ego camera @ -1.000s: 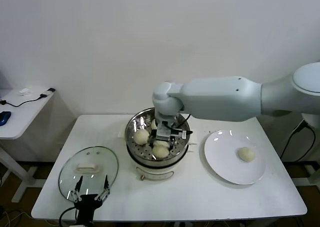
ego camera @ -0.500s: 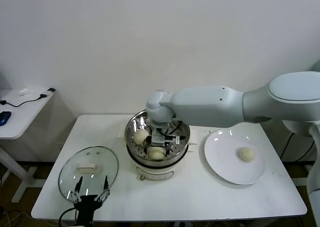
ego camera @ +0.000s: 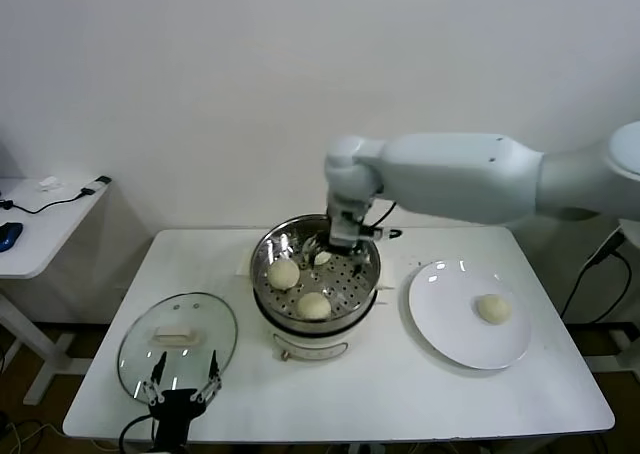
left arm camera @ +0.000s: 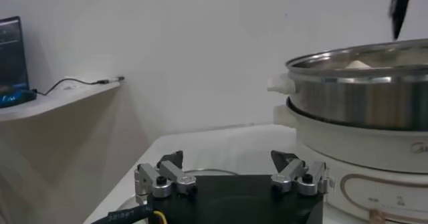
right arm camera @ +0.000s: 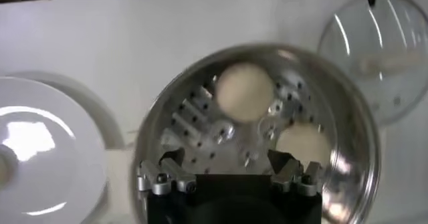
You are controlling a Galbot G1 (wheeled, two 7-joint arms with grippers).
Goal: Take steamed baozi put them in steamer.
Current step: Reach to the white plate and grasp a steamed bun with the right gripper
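Baozi (ego camera: 491,308), last one, sitting on plate (ego camera: 440,314); others (ego camera: 313,305) lying in steamer (ego camera: 365,279). Probably soft, light; grip sides gently. Right gripper (ego camera: 338,244) hovering over steamer w/ jaws spread, empty. Left gripper (ego camera: 182,384) idling near lid (ego camera: 135,349), jaws apart.

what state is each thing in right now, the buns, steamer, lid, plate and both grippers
steamer: uncovered, three baozi inside
baozi in steamer: resting on the perforated bottom
baozi on plate: alone, not yet moved
plate: flat on the table, right of the steamer
glass lid: off, lying on the table
right gripper: open, empty, above the steamer
left gripper: open, empty, parked beside the lid
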